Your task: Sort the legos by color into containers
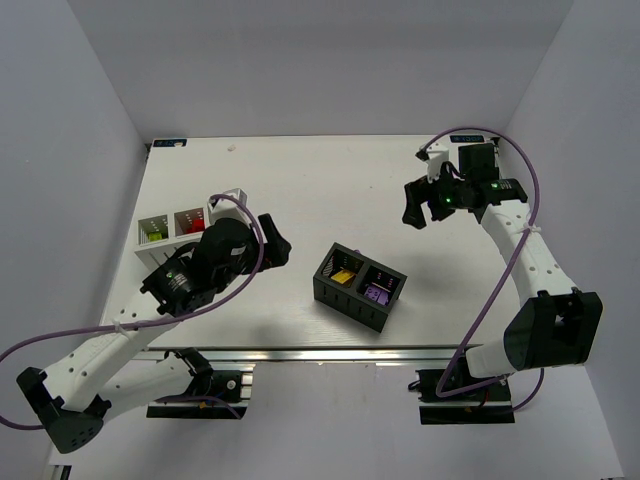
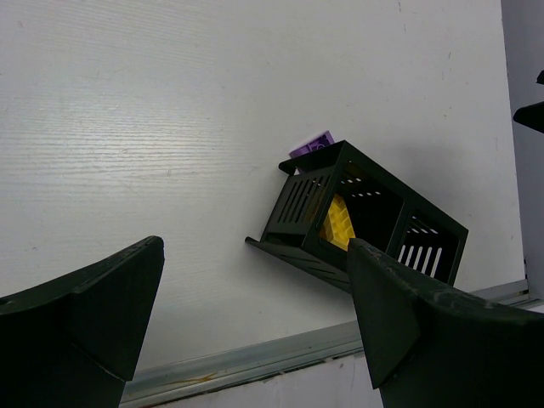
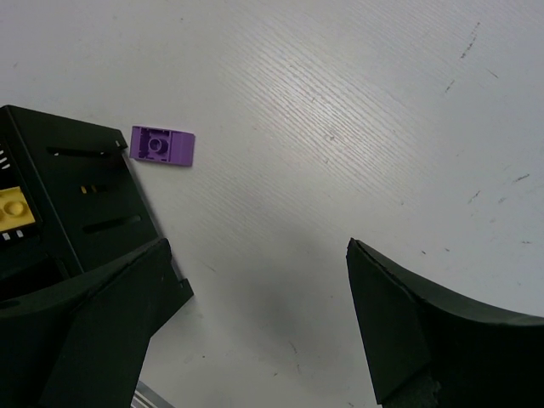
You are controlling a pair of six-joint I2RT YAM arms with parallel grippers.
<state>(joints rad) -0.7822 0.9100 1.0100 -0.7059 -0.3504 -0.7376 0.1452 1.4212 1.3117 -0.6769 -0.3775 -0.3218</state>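
Observation:
The black container [image 1: 322, 283] sits mid-table with a yellow lego [image 1: 343, 277] in its left cell and purple [image 1: 377, 293] showing at its right cell. In the right wrist view a purple lego [image 3: 161, 145] lies on the table beside the black container [image 3: 68, 183]; the left wrist view shows it [image 2: 312, 144] peeking from behind that container [image 2: 293, 208]. The white container [image 1: 143, 244] at the left holds green [image 1: 153, 234] and red [image 1: 187, 223] legos. My left gripper [image 1: 280, 245] [image 2: 255, 255] is open and empty, left of the black container. My right gripper [image 1: 410, 208] [image 3: 257, 251] is open and empty, raised at the back right.
White walls close in the table on the left, the back and the right. A metal rail [image 2: 255, 361] runs along the near edge. Purple cables [image 1: 520, 200] loop off both arms.

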